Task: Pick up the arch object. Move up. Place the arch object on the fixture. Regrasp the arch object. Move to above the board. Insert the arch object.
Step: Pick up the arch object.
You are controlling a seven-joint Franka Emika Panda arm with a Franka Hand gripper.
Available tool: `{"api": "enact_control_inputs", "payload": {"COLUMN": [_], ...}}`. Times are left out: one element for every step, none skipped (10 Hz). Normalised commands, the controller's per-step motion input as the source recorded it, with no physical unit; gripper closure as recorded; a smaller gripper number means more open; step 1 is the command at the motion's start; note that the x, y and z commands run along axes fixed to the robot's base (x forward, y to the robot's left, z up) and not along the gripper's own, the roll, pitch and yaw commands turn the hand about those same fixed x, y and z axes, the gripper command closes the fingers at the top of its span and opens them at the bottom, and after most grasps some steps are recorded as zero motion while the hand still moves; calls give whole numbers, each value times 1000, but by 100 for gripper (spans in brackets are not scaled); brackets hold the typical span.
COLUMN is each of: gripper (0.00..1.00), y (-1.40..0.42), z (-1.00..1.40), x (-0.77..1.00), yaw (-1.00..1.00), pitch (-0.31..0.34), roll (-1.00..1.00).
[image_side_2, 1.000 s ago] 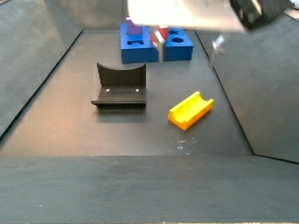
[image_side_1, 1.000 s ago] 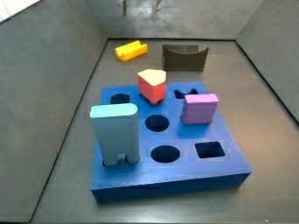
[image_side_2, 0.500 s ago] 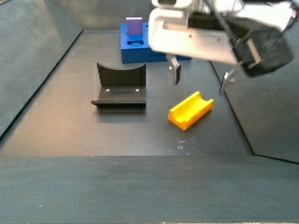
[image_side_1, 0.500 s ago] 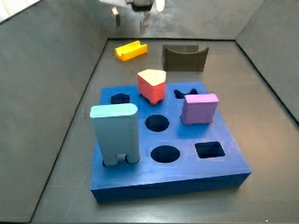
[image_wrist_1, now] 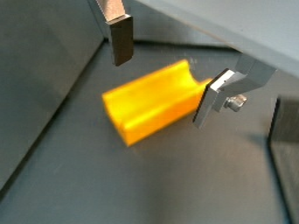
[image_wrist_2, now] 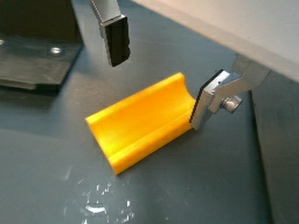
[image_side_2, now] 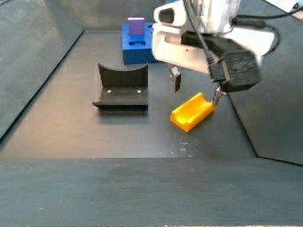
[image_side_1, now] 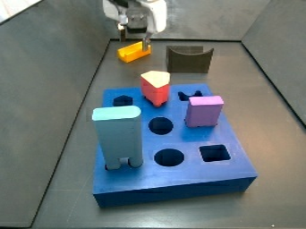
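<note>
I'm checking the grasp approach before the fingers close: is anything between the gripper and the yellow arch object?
Nothing visible is. The gripper is open just above the arch object, one finger on each side of it and only air between. The fixture stands apart on the floor, off that path.

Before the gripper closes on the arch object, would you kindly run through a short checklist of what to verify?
1. Gripper open: ok.
2. Fingers on opposite sides of the arch object: ok in both wrist views.
3. Pads low enough to grip its sides: not yet.
4. Arch object lying flat on the floor, groove up: ok.
5. Fixture unoccupied, apart from the arch object: ok.
6. Board away from the gripper: ok.
</note>
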Motion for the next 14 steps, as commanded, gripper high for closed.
{"api": "enact_control_inputs", "payload": {"gripper": [0, 0, 0, 0, 0, 0, 0, 0, 0, 0, 0, 0, 0, 100], "y": [46, 140, 209, 271, 403, 340, 177, 146, 77, 100, 37, 0, 0, 0], "z": [-31, 0, 0, 0, -146, -637, -863, -857, -769, -466, -166, 0, 0, 0], "x": [0, 3, 91, 106, 134, 183, 157, 157, 194, 129, 97, 46, 0, 0], "yaw": [-326, -249, -163, -120, -103, -123, -71, -89, -89, -103, -46, 0, 0, 0], "pitch": [16, 46, 56, 93, 107, 71, 56, 30, 13, 31, 63, 40, 0, 0], "roll": [-500, -500, -500, -500, -500, -250, -131, -143, -181, -189, -64, -17, 0, 0]}}
